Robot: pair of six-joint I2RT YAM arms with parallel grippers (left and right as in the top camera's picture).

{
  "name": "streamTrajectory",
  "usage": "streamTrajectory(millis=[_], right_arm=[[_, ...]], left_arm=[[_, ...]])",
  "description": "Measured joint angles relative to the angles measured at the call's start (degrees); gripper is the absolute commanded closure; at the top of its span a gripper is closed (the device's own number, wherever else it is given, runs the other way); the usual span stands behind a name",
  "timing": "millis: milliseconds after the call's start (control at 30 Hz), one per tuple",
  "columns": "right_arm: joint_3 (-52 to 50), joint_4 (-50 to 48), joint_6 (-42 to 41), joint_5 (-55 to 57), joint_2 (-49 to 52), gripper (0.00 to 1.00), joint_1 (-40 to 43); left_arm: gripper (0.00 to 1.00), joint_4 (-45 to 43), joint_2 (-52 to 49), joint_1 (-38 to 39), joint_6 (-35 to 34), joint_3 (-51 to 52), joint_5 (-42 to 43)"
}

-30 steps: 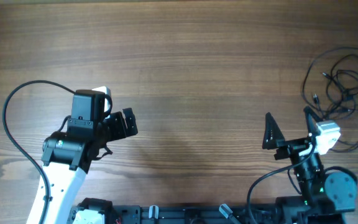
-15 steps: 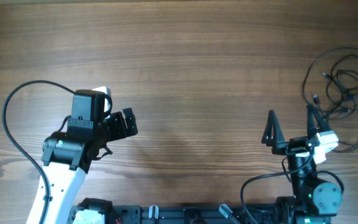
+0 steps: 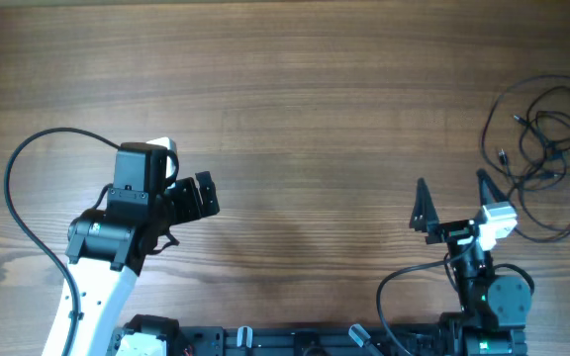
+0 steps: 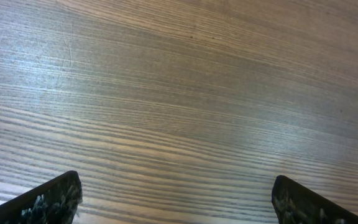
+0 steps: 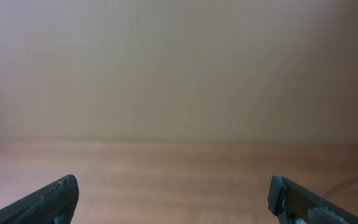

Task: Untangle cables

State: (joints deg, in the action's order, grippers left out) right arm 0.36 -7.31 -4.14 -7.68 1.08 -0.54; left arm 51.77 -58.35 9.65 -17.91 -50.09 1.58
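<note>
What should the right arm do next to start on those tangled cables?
Probably swing the right gripper toward the cables and lower it over an outer loop. Its jaws stand open and empty, and the tangle lies close beside it, untouched, while the left gripper sits far across the table.

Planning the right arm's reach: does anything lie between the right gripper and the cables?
Nothing does. In the overhead view, only a bare stretch of the wooden table separates the open right gripper from the cables.
</note>
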Motion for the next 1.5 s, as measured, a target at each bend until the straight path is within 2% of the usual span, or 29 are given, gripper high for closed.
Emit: streamTrajectory(millis=[133,1500], right_arm=[[0.0,7.0,0.6,-0.1,0.0,0.0,0.0],[0.0,6.9,1.9,-0.4,0.0,0.0,0.0]], left_arm=[[0.0,0.0,0.0,0.0,0.0,0.0,0.0],[0.0,0.0,0.0,0.0,0.0,0.0,0.0]])
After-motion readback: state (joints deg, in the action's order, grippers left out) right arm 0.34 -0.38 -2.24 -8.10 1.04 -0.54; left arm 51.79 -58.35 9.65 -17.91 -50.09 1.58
